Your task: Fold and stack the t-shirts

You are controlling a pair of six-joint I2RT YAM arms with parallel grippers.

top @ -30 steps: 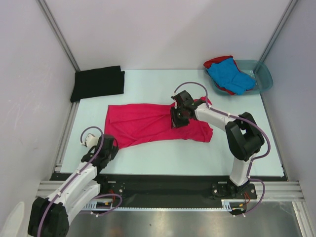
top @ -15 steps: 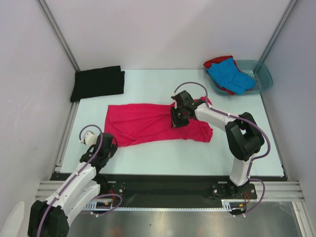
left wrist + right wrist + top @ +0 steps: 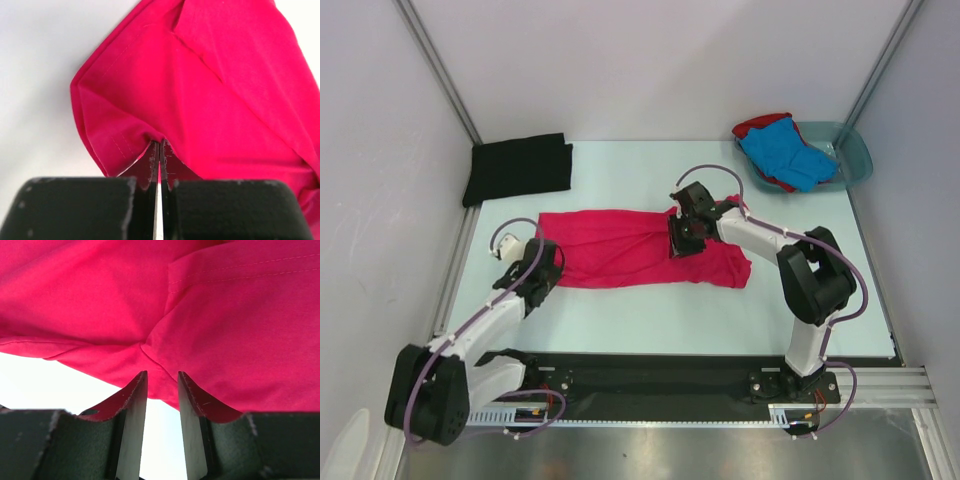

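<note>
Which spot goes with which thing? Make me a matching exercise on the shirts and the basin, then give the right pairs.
Things:
1. pink shirt
2. black shirt
3. blue shirt
4. basin

Places:
A. far right corner of the table
B. folded, at the far left corner
C. spread across the middle of the table
D. lying on the red shirt

Pairs: 1-C, 2-B, 3-D, 4-A
</note>
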